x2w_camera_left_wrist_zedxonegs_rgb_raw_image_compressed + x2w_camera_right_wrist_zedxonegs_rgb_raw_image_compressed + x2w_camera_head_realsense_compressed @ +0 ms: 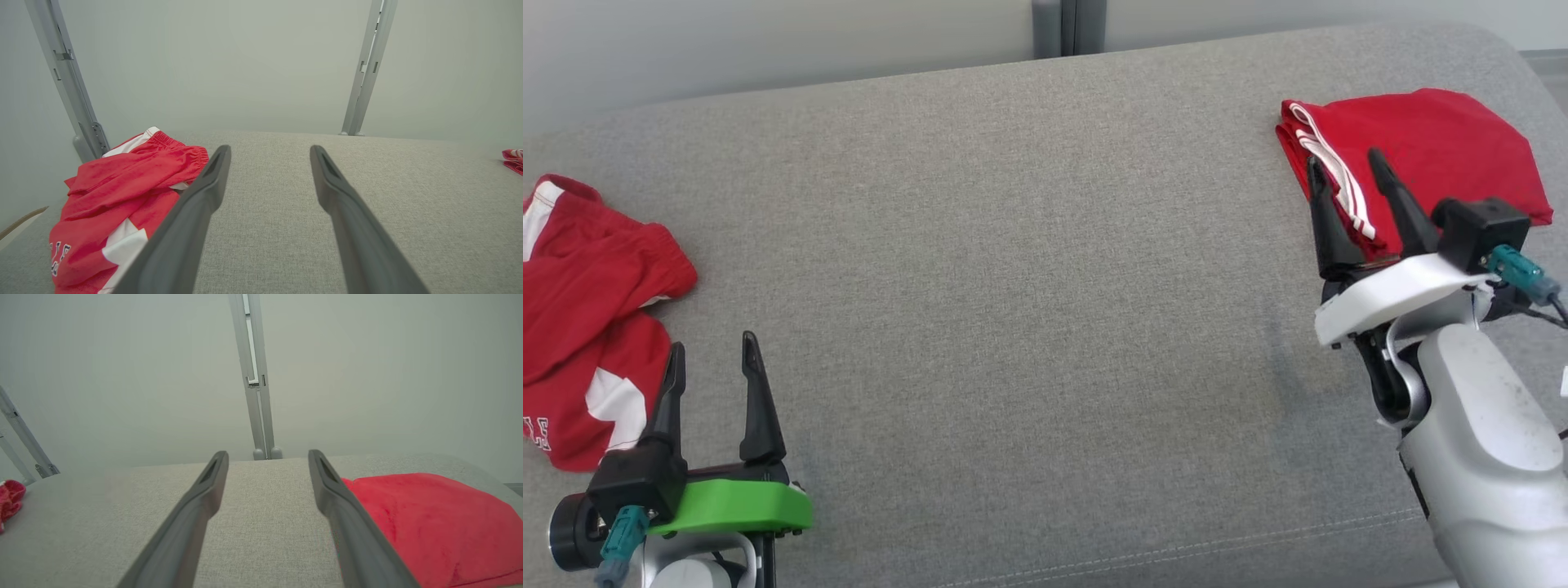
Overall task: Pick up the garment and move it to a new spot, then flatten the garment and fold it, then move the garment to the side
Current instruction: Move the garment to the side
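Crumpled garment (580,327) is lying just to the left of the left gripper (713,343), its long axis running roughly parallel to the wide, empty fingers. This arm is the nearer one. The right gripper (1344,157), equally wide and empty, is hovering beside the folded garment (1437,139).

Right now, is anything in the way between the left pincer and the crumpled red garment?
Nothing visible does. The open left pincer sits close beside the crumpled red garment, with nothing lying between them. The grey fabric surface to its right is bare as far as a folded red garment.
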Controlling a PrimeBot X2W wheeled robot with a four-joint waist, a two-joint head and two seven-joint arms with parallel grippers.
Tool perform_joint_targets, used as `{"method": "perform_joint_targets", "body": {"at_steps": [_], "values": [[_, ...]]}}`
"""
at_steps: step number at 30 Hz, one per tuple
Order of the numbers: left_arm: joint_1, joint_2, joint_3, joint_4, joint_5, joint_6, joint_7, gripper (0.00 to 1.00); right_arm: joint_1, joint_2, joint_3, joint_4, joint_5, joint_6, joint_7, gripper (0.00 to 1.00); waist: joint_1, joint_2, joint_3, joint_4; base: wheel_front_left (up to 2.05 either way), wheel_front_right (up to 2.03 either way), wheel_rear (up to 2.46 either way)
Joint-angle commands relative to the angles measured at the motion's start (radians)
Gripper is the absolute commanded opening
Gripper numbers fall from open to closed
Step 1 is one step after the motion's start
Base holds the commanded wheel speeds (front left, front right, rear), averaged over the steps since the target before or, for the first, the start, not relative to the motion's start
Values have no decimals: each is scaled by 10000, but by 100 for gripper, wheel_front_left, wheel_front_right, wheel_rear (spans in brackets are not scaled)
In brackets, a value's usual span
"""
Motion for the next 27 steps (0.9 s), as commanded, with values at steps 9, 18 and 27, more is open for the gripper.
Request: {"method": "perform_joint_targets", "body": {"at_steps": [9, 18, 27], "values": [[301, -66, -158, 205, -58, -35, -26, 100, 1803, 832, -212, -1155, -794, -4, -29, 100, 1, 0, -505, 269, 0, 0, 0], [697, -91, -70, 325, -132, 23, -26, 100, 3070, 1265, -118, -1877, -917, -4, -30, 100, 1, 0, -1034, 227, 0, 0, 0], [1163, 27, -328, 603, 354, -13, -25, 100, 4239, 1509, -696, -2329, -1839, -4, -30, 100, 1, 0, -1526, 417, 0, 0, 0]]}}
